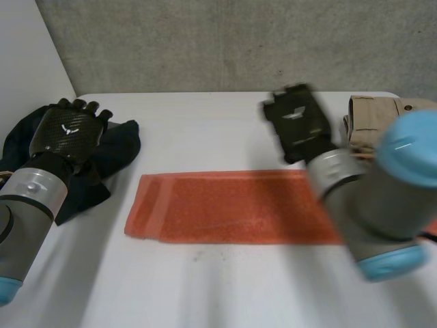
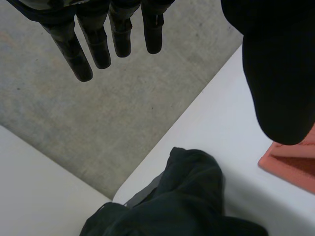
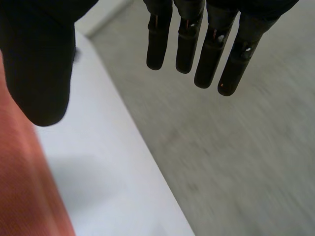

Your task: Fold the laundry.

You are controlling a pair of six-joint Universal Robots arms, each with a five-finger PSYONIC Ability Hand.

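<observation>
An orange towel (image 1: pixel 232 207) lies folded into a long flat strip across the middle of the white table (image 1: pixel 205 123). My right hand (image 1: pixel 298 121) hovers behind the towel, over the bare table right of the middle, fingers (image 3: pixel 197 44) straight and spread, nothing in it; the towel's edge (image 3: pixel 24 177) shows beside its thumb. My left hand (image 1: pixel 68 130) hangs over a dark crumpled garment (image 1: pixel 113 154) at the table's left side, fingers (image 2: pixel 98 44) straight and empty. That garment (image 2: pixel 182 201) lies under its palm, and a corner of the orange towel (image 2: pixel 295 164) shows past its thumb.
A beige folded garment (image 1: pixel 372 116) rests at the table's far right, behind my right arm. A grey concrete wall (image 1: pixel 239 41) rises just behind the table's far edge. Bare table lies in front of the towel.
</observation>
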